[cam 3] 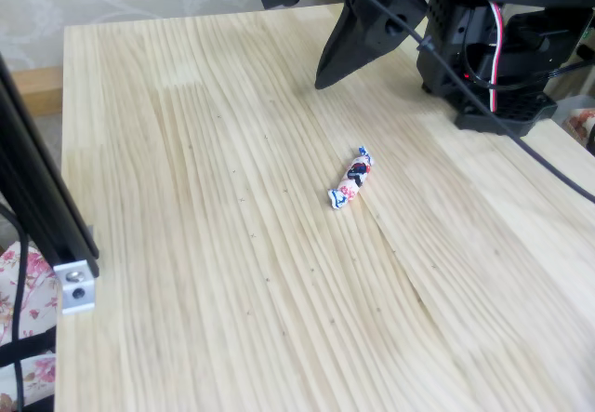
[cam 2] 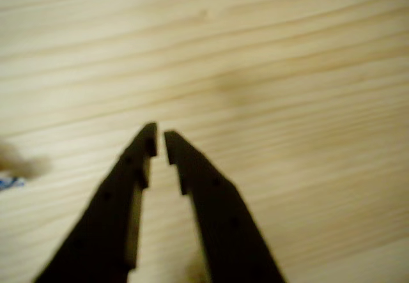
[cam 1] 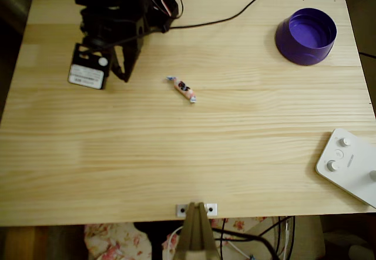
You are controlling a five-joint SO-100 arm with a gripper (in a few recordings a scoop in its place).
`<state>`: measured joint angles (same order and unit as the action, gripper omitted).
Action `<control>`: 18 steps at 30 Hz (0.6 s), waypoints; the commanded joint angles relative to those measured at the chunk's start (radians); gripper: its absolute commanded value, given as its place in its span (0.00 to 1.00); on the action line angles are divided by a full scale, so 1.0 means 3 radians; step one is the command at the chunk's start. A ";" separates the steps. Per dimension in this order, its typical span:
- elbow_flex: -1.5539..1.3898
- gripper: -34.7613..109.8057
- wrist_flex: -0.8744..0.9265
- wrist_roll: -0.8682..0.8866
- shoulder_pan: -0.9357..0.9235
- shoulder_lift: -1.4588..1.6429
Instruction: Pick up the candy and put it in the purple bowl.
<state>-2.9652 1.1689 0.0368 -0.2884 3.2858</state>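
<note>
The pale pine-plank table [cam 1: 176,154] carries everything here, and the small twist-wrapped candy [cam 1: 182,88] serves as the landmark. In the overhead view, nearest the bottom edge, a small metal bracket [cam 1: 197,209] sits at the table's rim, well below the candy. To the lower right of the candy, at the table's right edge, lies a white plastic box with round knobs [cam 1: 349,163], well apart from it.

The candy itself lies flat on the bare wood near the middle of the table, turned on a slant. Its body is pinkish-orange with a dark mark at the middle, and both ends are twisted whitish-blue wrapper; in the fixed view [cam 3: 350,178] the same colours show, with nothing touching it.

Up and to the left of the candy in the overhead view hangs the black two-finger gripper [cam 1: 125,75], near the candy but apart from it. In the wrist view the gripper [cam 2: 160,139] has its dark tips drawn close with only a narrow gap, holding nothing, over bare wood.

Far to the upper right of the candy stands the round, deep purple plastic bowl [cam 1: 306,36], upright, well apart from it.
</note>
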 commanded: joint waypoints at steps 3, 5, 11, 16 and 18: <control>-0.0005 0.24 0.0036 0.0036 -0.0041 0.0046; -0.0005 0.24 0.0036 0.0046 -0.0051 0.0046; 0.0000 0.24 -0.0102 -0.0010 -0.0179 0.0036; 0.0179 0.24 -0.0256 0.0015 -0.0148 -0.0148; 0.0251 0.24 -0.0363 0.0005 -0.0159 -0.0245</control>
<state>-2.9759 1.1106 0.0291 -0.3191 3.2214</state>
